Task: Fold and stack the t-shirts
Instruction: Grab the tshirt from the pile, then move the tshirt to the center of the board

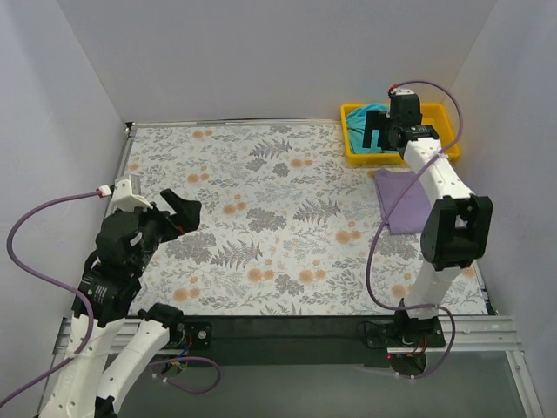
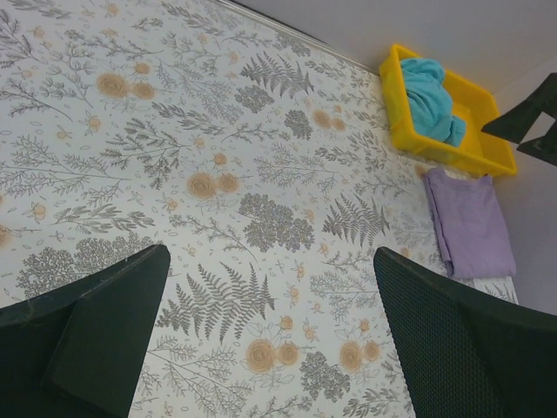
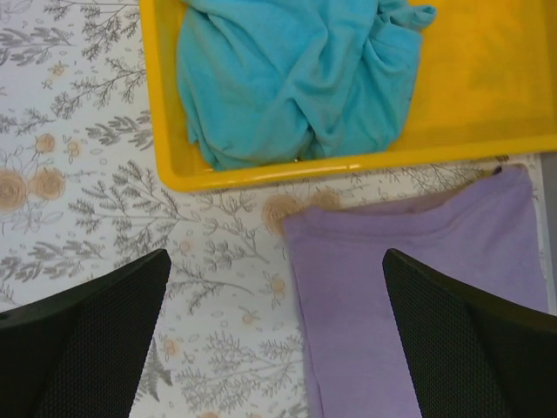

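My right hand is hovering wide open above the teal t-shirt bunched in the yellow tray, the lavender t-shirt lying just beside that tray on the table.

Robot lab cell, a data-collection rig. Plain white walls box the surface in on three sides. The surface wears a floral printed cover, staged rather than lived-in. The left arm and right arm are bolted at the near edge by a bare metal frame. Purple cables loop loose off the arms. Wrist views look out between the black fingers of the left pincer and right pincer. A yellow tray sits in the far right corner.
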